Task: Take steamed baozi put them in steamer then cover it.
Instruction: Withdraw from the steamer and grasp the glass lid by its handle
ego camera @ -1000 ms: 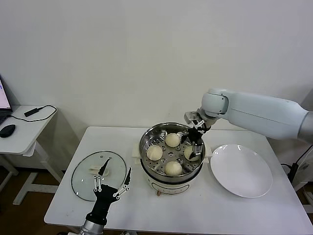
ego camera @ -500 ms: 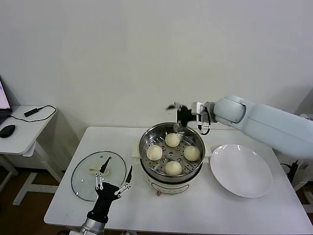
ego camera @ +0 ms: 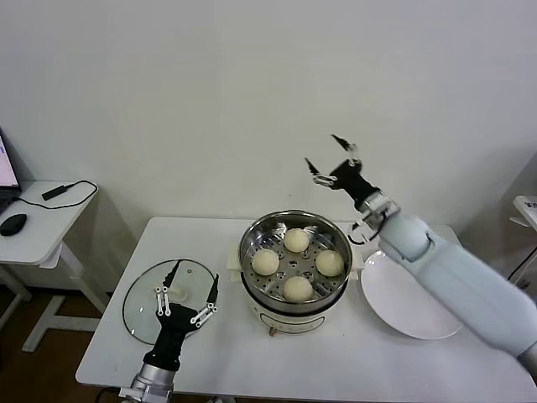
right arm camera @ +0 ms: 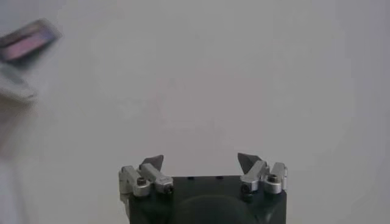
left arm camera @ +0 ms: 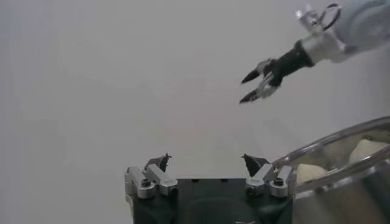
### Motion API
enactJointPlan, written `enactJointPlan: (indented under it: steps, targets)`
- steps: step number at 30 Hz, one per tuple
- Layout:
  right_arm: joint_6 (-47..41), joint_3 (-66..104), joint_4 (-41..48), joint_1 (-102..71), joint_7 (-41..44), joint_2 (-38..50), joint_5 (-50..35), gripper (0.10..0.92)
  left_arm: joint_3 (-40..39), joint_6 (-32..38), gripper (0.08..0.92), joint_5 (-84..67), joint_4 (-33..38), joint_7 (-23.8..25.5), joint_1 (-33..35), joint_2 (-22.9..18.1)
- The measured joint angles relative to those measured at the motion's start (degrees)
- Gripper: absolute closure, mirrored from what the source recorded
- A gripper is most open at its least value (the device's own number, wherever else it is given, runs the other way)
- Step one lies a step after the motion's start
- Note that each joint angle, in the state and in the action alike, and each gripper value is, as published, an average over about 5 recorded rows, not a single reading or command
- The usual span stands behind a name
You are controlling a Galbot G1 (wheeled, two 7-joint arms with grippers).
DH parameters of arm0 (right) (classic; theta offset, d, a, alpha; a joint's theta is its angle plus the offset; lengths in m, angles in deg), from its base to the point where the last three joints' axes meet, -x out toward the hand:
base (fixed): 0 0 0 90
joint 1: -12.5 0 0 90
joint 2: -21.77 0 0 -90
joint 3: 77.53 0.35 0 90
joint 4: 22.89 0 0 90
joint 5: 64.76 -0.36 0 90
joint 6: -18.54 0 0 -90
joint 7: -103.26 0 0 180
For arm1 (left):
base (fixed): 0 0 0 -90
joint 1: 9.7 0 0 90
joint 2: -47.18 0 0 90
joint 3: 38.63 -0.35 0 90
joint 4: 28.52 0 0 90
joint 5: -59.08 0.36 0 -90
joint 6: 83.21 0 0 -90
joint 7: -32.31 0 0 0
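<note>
Plain white wall (ego camera: 210,101), white side desk (ego camera: 38,222) at left.

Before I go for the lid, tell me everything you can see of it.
The lid is a round clear glass disc with a metal rim and a pale handle at its centre. It lies flat on the white table, left of the steamer and apart from it. The left gripper hangs open above its near edge; it does not touch the glass.

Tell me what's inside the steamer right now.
Four baozi sit on the perforated floor of the steamer, spaced apart and uncovered. The cover lies on the table beside it. The pot's inside below the basket is hidden.
</note>
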Motion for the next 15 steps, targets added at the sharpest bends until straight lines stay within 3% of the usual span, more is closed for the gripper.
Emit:
enactJointPlan:
  steps: [15]
  targets:
    - [4.75,29.15,-3.52,-30.89,-4.22,-8.92,4.70,0.203,3.43,-8.80,0.177,18.75,-4.93,-3.74,-2.05,2.76]
